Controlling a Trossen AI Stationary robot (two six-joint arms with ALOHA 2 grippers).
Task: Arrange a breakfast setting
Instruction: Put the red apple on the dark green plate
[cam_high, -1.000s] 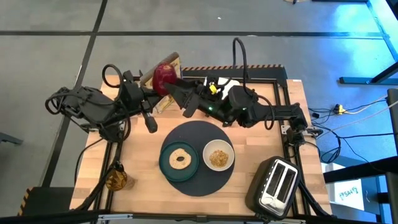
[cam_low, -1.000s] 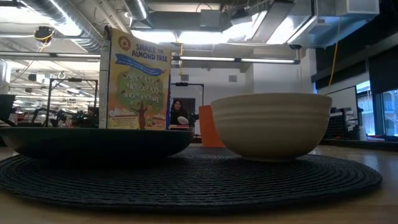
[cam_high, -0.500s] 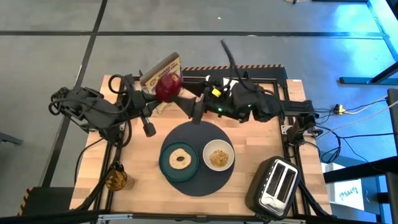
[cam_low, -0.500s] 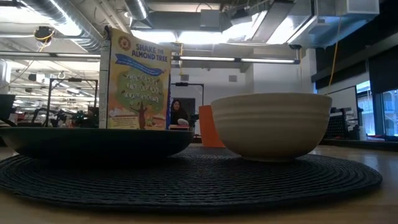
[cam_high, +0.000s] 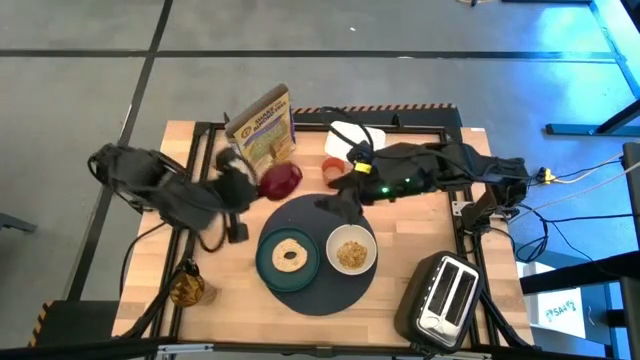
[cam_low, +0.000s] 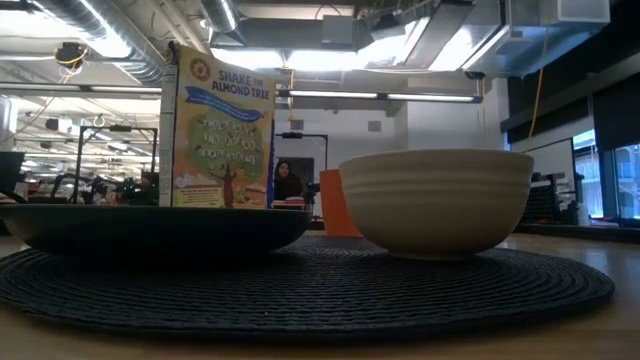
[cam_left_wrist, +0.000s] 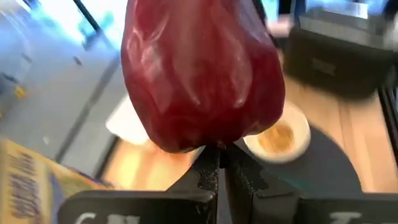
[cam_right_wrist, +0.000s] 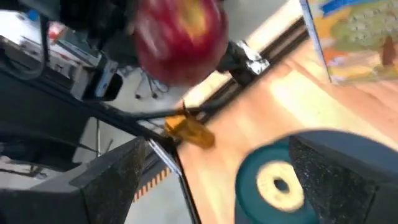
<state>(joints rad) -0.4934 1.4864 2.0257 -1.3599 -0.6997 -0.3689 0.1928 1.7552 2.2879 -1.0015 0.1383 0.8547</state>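
Observation:
My left gripper (cam_high: 255, 183) is shut on the dark red fruit (cam_high: 281, 180), held above the table just past the far-left edge of the round dark-grey mat (cam_high: 310, 215). My right gripper (cam_high: 335, 202) is open and empty above the mat's far edge, to the right of the fruit. On the mat stand the teal plate (cam_high: 270, 265) with the ring-shaped bread (cam_high: 291, 254) and the white bowl (cam_high: 351, 250) of cereal. The small orange cup (cam_high: 333, 168) stands behind the mat. No spoon shows. My left gripper pinches a small part at one end of the fruit (cam_left_wrist: 219, 148) between its two fingers, which stand almost together there. What that part is does not show. The fingers come slanting down from the table's left. The fruit stands out beyond the fingertips, clear of the table.
A cereal box (cam_high: 262, 128) stands upright at the far edge, behind the fruit. A flat white thing (cam_high: 350, 135) lies behind the cup. A black toaster (cam_high: 448, 297) stands at the near right corner, and a jar (cam_high: 187, 288) at the near left.
My left gripper has carried the fruit from in front of the cereal box toward the near edge and a little right, to the mat's far-left edge. My right gripper has drawn away from the fruit, toward the right and near, to above the mat's far edge.

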